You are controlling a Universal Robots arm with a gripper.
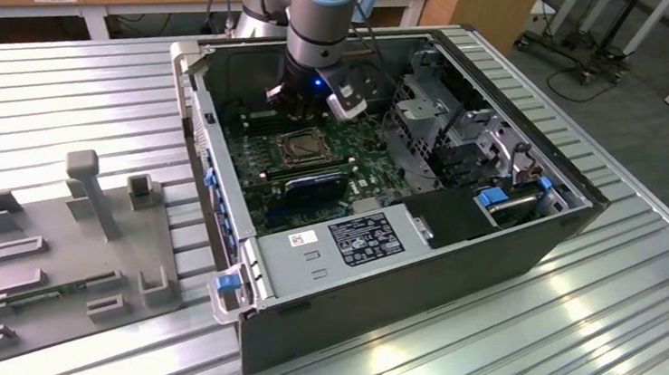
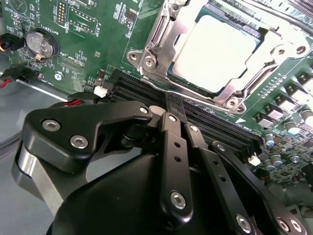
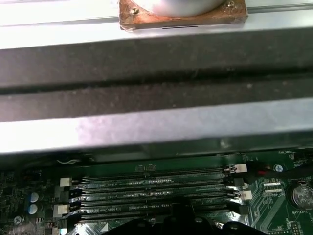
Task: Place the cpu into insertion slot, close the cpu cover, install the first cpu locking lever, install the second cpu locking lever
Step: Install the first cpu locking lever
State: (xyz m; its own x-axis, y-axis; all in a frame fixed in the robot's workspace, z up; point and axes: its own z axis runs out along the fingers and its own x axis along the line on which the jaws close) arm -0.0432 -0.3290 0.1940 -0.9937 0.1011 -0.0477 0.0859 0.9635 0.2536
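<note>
The cpu (image 2: pixel 215 54) lies flat in the insertion slot (image 1: pixel 298 145) on the green motherboard (image 2: pixel 88 29), its dull silver top facing up. The cpu cover (image 2: pixel 159 36), a silvery frame, lies down around it with the chip showing through the cut-out. My gripper (image 2: pixel 172 102) is inside the open computer case (image 1: pixel 424 277), low over the black memory slots (image 3: pixel 151 196) just beside the socket's edge. Its black fingers (image 2: pixel 171 142) stand close together, shut, with nothing between them. In the exterior view the gripper (image 1: pixel 305 112) hangs just behind the socket.
A metal drive cage (image 1: pixel 437 124) and a grey power supply box (image 1: pixel 355 235) crowd the case interior. The case wall (image 3: pixel 156 98) rises close by the memory slots. A coin battery (image 2: pixel 39 44) sits on the board. A grey fixture plate (image 1: pixel 62 255) lies at the exterior view's left.
</note>
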